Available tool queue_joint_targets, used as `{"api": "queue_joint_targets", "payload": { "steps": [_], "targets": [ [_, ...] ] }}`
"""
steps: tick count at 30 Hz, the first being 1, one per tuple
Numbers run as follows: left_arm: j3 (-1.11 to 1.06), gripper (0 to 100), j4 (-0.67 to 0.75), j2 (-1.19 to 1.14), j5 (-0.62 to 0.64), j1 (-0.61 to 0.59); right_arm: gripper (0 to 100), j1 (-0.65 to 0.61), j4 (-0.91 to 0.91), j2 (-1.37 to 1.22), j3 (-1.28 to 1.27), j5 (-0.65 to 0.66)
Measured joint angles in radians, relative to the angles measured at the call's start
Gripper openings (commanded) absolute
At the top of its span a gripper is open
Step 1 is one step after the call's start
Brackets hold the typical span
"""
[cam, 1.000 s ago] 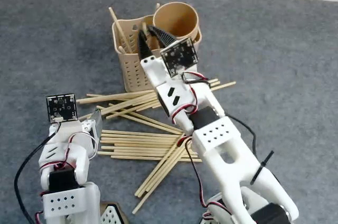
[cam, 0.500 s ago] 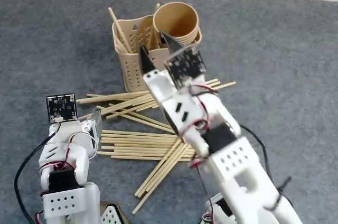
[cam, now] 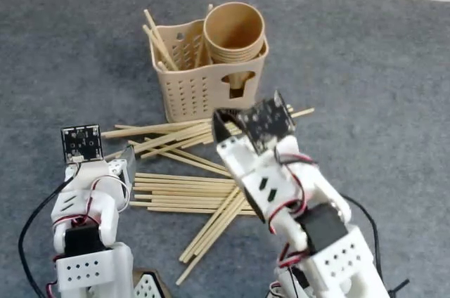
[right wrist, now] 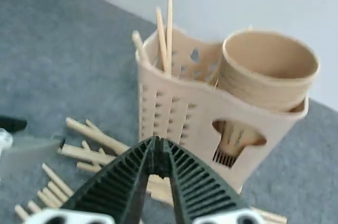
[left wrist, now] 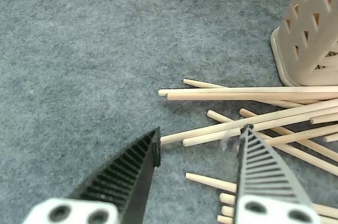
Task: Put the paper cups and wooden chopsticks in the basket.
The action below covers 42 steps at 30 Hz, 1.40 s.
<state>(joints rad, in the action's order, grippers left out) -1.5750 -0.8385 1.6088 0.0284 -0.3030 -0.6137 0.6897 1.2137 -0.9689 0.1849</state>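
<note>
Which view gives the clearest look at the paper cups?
The high view: the paper cups show stacked, mouth open, standing in the basket. The right wrist view shows them side-on, closer, rims visible. The left wrist view looks at chopsticks and a basket corner instead.

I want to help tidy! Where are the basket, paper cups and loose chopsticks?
basket [cam: 193, 94], high view, front wall.
paper cups [cam: 235, 31], high view, inside the top cup.
loose chopsticks [cam: 183, 189], high view, middle of the pile.

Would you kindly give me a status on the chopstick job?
Left gripper: jaws open, over loose chopsticks. Right gripper: jaws shut, empty, facing basket. Paper cups stacked in basket. No obstruction seen.
</note>
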Motion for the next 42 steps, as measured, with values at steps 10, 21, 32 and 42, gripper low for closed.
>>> {"api": "queue_joint_targets", "payload": {
  "steps": [10, 21, 32, 42],
  "targets": [
    [0.000, 23, 0.000, 0.000, 0.000, 0.000, 0.4, 0.144, 0.028, 0.437, -0.382, 0.000],
    [0.000, 23, 0.000, 0.000, 0.000, 0.000, 0.5, 0.258, 0.224, 0.612, -0.485, 0.000],
    [-0.021, 23, 0.000, -0.002, 0.000, 0.020, 0.5, 0.446, 0.253, 0.614, -0.588, 0.000],
    [-0.023, 23, 0.000, 0.000, 0.000, 0.035, 0.5, 0.614, 0.256, 0.612, -0.701, -0.081]
  ]
}}
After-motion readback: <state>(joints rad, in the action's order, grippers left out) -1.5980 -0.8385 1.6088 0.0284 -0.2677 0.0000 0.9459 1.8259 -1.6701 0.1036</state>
